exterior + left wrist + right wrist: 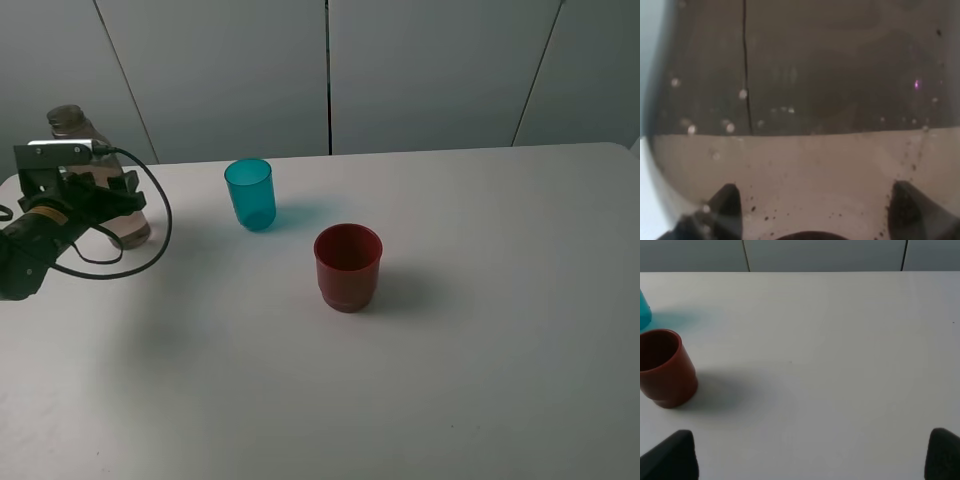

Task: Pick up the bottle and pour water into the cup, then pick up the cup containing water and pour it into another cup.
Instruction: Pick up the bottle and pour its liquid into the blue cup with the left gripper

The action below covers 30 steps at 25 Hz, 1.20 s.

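The smoky bottle stands at the table's far left edge, and it fills the left wrist view with water in its lower part. My left gripper is shut on the bottle's body, one dark fingertip on each side of it. The teal cup stands upright to the right of the bottle, and only its edge shows in the right wrist view. The red cup stands nearer the front, right of the teal one. My right gripper is open over bare table, out of the exterior view.
The white table stretches right and forward of the cups. A grey panelled wall runs behind its far edge. A black cable loops off the left arm beside the bottle.
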Available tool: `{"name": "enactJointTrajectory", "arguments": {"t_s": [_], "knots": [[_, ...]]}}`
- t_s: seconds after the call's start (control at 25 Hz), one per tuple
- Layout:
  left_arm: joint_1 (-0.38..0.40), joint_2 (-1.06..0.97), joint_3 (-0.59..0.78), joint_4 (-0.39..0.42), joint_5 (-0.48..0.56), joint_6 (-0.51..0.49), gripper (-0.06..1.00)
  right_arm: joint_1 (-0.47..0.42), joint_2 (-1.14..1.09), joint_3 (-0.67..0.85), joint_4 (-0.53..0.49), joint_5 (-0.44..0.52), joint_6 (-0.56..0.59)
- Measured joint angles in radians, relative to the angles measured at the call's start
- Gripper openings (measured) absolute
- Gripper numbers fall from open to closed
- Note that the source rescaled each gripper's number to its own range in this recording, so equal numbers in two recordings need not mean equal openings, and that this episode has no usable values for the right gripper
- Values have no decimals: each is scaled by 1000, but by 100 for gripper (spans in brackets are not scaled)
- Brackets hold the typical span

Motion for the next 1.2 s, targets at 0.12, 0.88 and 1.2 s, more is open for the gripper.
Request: {"name": "enactJointTrajectory", "arguments": {"t_s": [0.12, 0.88, 1.2], "knots": [[-3, -21, 0, 8, 43, 3, 1, 0, 0, 0, 0, 0, 0], [-102, -139, -164, 435, 538, 200, 1, 0, 0, 0, 0, 0, 0], [-106, -165, -191, 638, 653, 200, 1, 0, 0, 0, 0, 0, 0]]}}
